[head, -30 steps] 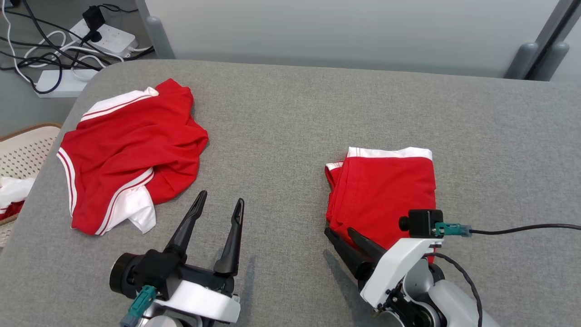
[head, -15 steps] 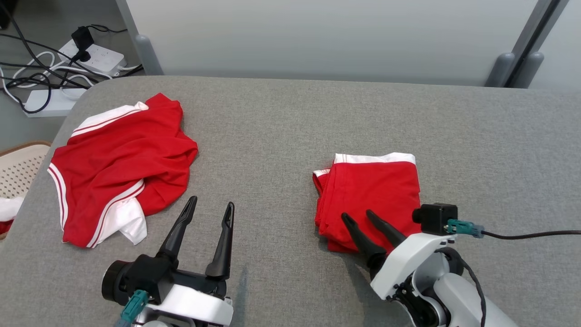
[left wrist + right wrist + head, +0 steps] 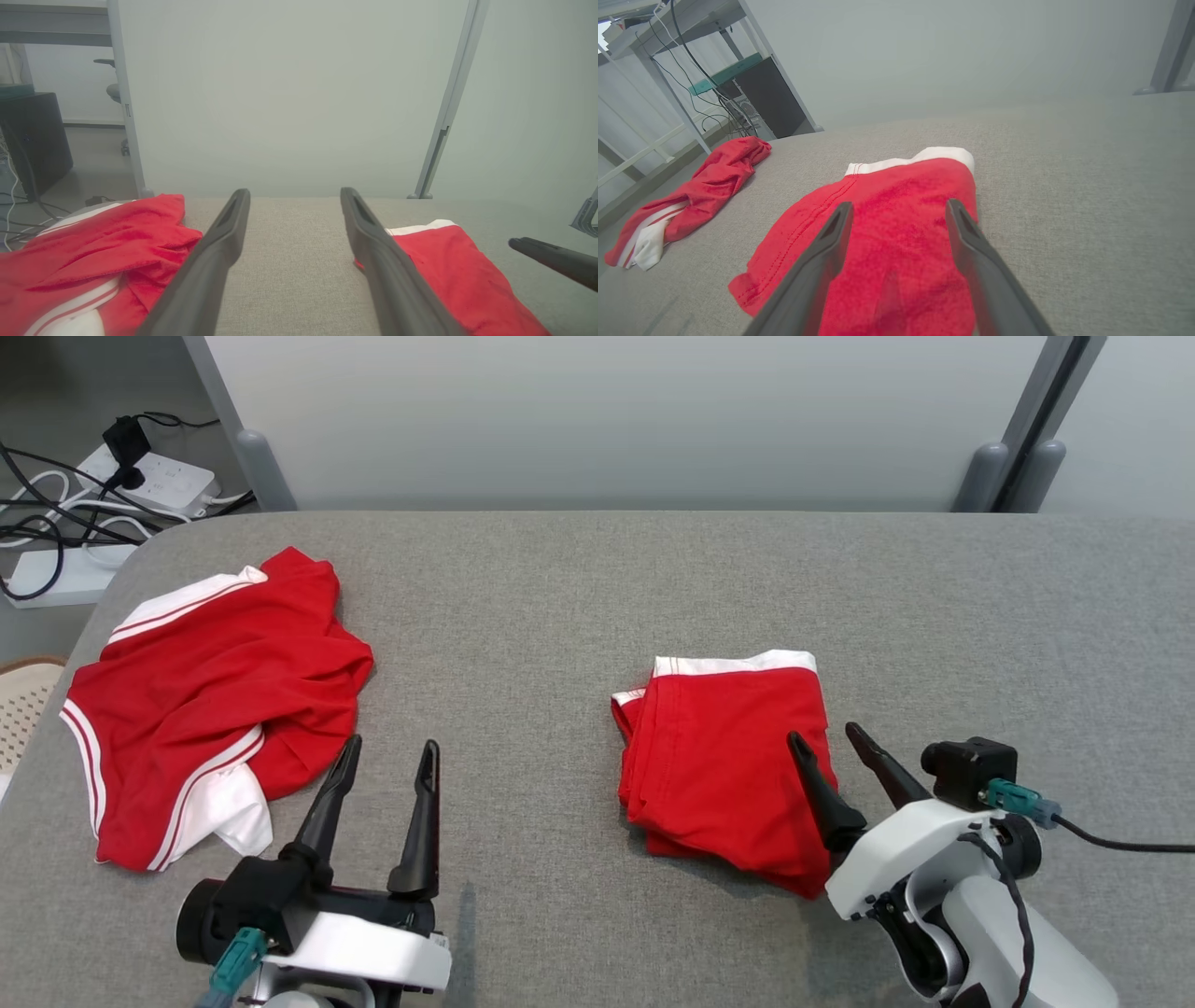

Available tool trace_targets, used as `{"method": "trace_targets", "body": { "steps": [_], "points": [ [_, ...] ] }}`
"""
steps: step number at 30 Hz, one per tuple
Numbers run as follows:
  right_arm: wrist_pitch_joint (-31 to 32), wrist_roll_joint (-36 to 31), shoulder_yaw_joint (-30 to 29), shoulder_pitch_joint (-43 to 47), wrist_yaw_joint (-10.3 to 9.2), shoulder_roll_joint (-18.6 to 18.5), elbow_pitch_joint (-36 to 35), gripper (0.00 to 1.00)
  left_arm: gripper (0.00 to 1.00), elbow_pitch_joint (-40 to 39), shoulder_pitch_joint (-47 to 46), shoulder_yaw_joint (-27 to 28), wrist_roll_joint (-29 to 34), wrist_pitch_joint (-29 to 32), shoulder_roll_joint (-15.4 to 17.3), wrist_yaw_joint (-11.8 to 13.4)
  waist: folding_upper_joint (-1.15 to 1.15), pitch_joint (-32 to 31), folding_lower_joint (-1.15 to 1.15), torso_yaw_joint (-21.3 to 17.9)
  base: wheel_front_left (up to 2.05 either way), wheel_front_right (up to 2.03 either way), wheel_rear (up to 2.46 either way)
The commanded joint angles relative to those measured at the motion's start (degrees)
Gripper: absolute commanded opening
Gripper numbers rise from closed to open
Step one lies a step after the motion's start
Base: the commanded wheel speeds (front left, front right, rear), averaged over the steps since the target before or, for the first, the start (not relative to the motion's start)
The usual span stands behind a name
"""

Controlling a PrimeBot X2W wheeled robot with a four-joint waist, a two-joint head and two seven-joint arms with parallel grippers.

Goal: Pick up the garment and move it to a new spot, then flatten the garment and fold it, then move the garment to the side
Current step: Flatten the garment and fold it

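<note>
A folded red garment (image 3: 724,756) with a white waistband lies flat on the grey table (image 3: 560,607), right of centre. A second, crumpled red garment (image 3: 205,700) with white striped trim lies at the table's left. My right gripper (image 3: 822,733) is open, its fingers hovering over the folded garment's near right part, holding nothing. In the right wrist view the folded garment (image 3: 887,233) lies under and between the spread fingers of that gripper (image 3: 899,203). My left gripper (image 3: 392,744) is open and empty, just right of the crumpled garment (image 3: 93,247), over bare table in its own view (image 3: 295,191).
A woven basket (image 3: 19,695) shows at the left edge beside the table. Power strips and cables (image 3: 140,476) lie on the floor at the back left. A pale wall panel stands behind the table's far edge. Bare cloth surface stretches between the two garments and to the right.
The head camera has panned, shifting the whole picture left. My right gripper has moved from the folded garment's near left corner to over its near right part. The left gripper is almost unchanged.
</note>
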Motion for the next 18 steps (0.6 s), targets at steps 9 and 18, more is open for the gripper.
{"method": "trace_targets", "body": {
  "steps": [9,18],
  "points": [
    [-2.86,-10.26,-8.49,2.62,0.25,1.26,-5.03,1.00,1.00,-0.16,0.44,2.74,-2.22,-0.34,0.19,1.87,0.00,-2.05,0.00,-1.32,0.00,0.00,0.00],
    [-2.88,-18.59,-16.87,12.35,0.25,2.91,-16.61,1.00,1.00,0.80,1.49,2.83,-2.74,-0.34,0.19,1.70,0.00,-3.48,0.00,-1.66,0.00,0.00,0.00]
  ]
}}
